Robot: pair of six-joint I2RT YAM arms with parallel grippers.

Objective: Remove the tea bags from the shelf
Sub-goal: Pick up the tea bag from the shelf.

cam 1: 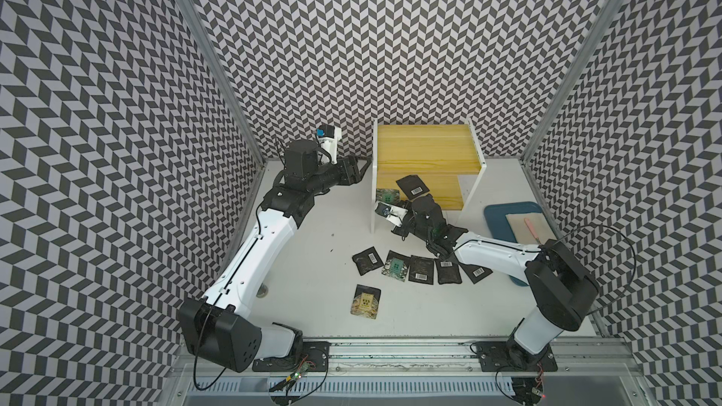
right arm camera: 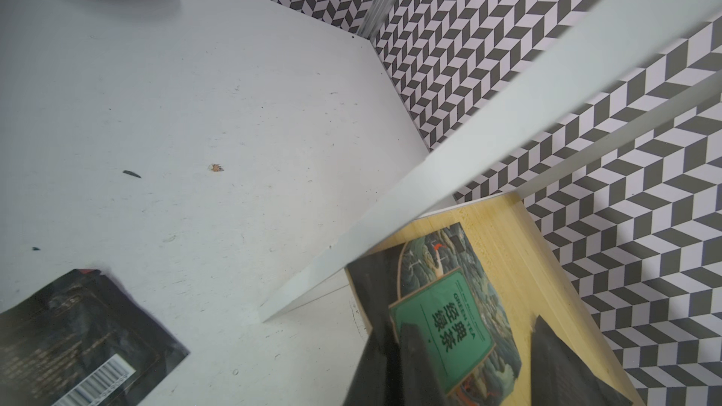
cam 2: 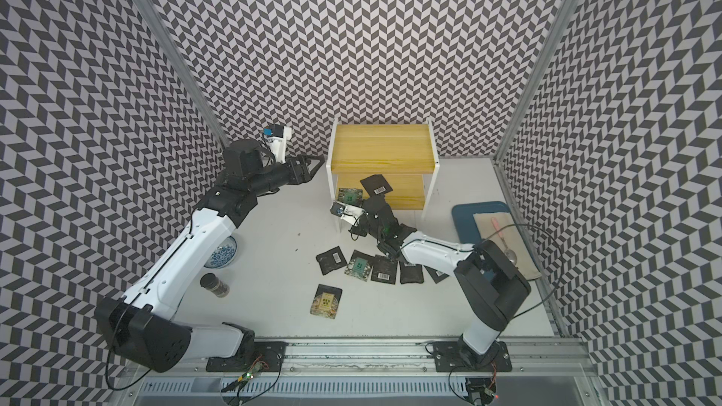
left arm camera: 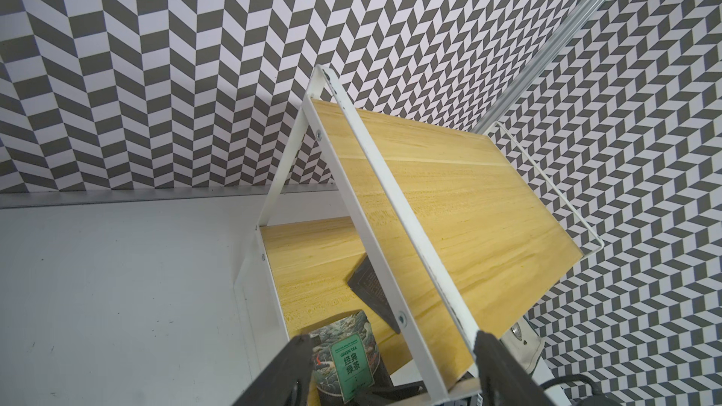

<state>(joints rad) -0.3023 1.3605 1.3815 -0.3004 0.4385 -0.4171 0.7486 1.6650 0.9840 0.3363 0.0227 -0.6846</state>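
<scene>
The shelf [cam 1: 426,146] [cam 2: 383,146] stands at the back, its top board bare. On its lower board lie a black barcode tea bag [cam 1: 413,186] and a green-faced tea bag [cam 1: 386,195] [right arm camera: 457,306]. My right gripper [right arm camera: 398,335] [cam 1: 404,203] is shut on the near edge of the green-faced one. My left gripper [left arm camera: 390,369] [cam 1: 361,167] hovers open by the shelf's left side panel, holding nothing. Several more tea bags [cam 1: 422,270] lie in a row on the table in front, with a gold-faced one [cam 1: 366,300] nearer.
A dark blue tray [cam 1: 496,220] with a beige cloth and pink-handled spoon sits right of the shelf. A blue-patterned bowl [cam 2: 222,253] and a small jar [cam 2: 214,285] stand beside my left arm. Patterned walls close in the back and sides.
</scene>
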